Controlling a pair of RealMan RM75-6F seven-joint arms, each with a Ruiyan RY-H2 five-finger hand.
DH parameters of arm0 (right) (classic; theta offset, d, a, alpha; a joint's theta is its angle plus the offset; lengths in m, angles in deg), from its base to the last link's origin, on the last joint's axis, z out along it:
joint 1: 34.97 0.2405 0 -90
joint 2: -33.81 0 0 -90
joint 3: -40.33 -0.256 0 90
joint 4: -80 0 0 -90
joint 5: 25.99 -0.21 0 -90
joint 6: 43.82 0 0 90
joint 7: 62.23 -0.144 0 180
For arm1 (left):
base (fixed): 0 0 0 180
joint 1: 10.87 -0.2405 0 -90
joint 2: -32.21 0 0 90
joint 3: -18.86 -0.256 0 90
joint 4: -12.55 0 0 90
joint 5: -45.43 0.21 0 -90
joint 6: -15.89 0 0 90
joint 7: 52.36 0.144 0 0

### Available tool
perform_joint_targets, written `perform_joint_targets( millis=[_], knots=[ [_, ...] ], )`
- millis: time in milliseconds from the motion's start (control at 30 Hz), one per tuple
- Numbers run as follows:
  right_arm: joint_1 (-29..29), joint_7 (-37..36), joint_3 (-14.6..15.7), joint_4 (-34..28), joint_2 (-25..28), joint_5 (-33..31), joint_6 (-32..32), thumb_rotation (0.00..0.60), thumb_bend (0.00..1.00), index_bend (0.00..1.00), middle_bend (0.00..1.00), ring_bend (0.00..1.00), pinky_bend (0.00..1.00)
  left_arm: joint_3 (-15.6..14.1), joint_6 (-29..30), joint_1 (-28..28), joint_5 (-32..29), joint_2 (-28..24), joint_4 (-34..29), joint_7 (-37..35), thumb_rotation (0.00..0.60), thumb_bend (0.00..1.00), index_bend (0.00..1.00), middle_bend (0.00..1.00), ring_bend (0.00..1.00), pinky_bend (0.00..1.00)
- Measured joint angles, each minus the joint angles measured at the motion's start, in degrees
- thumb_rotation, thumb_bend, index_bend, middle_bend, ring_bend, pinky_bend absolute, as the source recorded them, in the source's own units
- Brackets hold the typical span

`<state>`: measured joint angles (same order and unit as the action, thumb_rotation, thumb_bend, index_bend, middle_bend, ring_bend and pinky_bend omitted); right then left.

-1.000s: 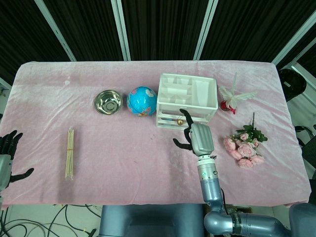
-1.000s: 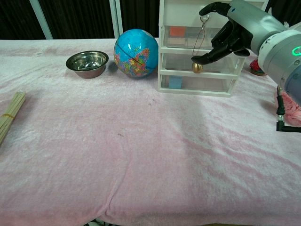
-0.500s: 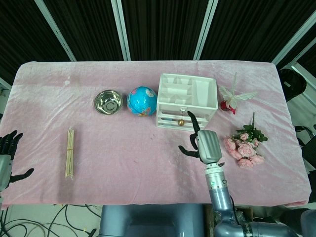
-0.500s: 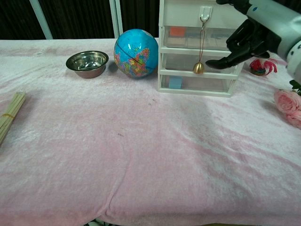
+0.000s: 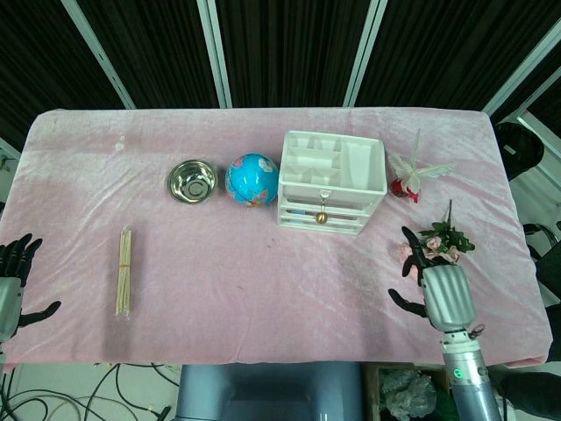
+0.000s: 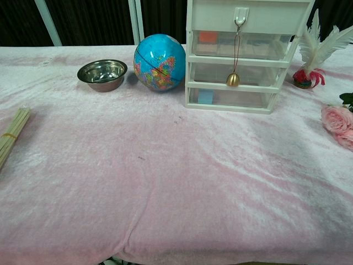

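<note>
Right hand [image 5: 443,296] spread, empty, at 5 o'clock over tabletop [image 5: 263,289], partly above pink roses [image 5: 436,248]; left hand [image 5: 10,281] spread, empty, 8 o'clock edge; bell [image 6: 234,80] hangs free on drawer unit [image 6: 242,55], dangling from hook

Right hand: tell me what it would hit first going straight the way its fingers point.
Probably the white-feathered ornament: in the head view the right hand points up-table towards it, above the roses.

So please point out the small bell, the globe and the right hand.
bell [image 6: 233,80], chest view, its brass body.
globe [image 6: 159,62], chest view, middle of the sphere.
right hand [image 5: 443,296], head view, back of the hand.
</note>
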<state>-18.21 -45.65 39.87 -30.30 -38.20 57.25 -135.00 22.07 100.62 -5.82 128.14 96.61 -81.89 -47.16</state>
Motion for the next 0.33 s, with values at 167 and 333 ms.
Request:
perform_joint_targets(
  millis=[167,333],
  knots=[
    [-3.9,-0.3,2.6,4.1,3.4,2.0,-2.2,0.6,0.04,0.0,0.0,0.0,0.06,-0.2,-0.1,-0.1,0.1,-0.1,0.1,0.3,0.6,0.0,0.0,0.0,0.0,0.0],
    [-6.7,1.7,3.9,10.8,4.7,3.6,-4.4,0.6,0.03,0.0,0.0,0.0,0.05,-0.3,-0.5,-0.1,-0.3,-0.4,-0.2,1.4,0.6,0.0,0.0,0.0,0.0,0.0]
  ],
)
